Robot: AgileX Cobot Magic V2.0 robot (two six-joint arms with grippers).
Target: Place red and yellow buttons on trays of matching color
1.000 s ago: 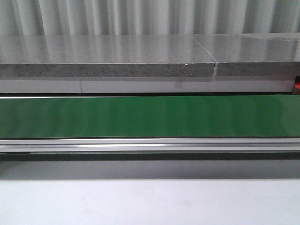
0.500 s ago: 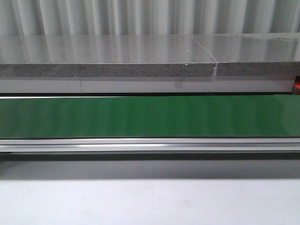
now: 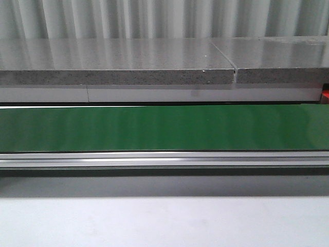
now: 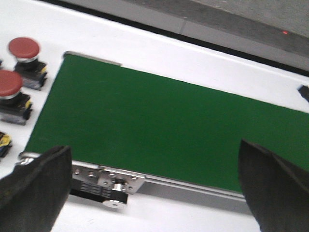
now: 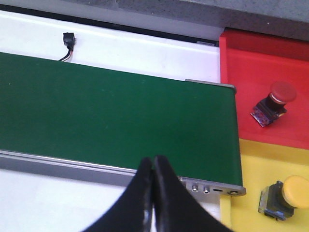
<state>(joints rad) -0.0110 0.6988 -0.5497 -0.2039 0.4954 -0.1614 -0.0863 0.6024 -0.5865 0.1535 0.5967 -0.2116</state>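
So the setup is a green conveyor belt (image 3: 164,127) running across the white table (image 3: 164,221), with sorting trays parked at one end of it, which makes sense: the buttons are to be placed on the trays by the arms.

In the right wrist view, a red tray (image 5: 263,92) sits at about 2 o'clock from the belt's end, touching a yellow tray (image 5: 260,179) at about 4 o'clock. One red button (image 5: 273,102) lies tipped on its side in the red tray, and a yellow button (image 5: 285,197) lies on its side in the yellow one, so both colours match already. The right gripper (image 5: 153,193) is clenched tight with nothing in it, its fingers pressed together, hovering over the belt's near rail.

At the other end, the left wrist view shows two more red buttons standing upright on the white table just off the belt, one at 10 o'clock (image 4: 25,58) and a nearer one at 9 o'clock (image 4: 12,94). Something black and yellow peeks in below them, too cropped to call. The left gripper (image 4: 154,188) is spread wide, released, empty. My guess is those are the feed stock waiting for pickup.

Belt looks bare in all three views. Behind it there's a speckled grey stone slab (image 3: 118,67) and a corrugated metal wall (image 3: 154,18).
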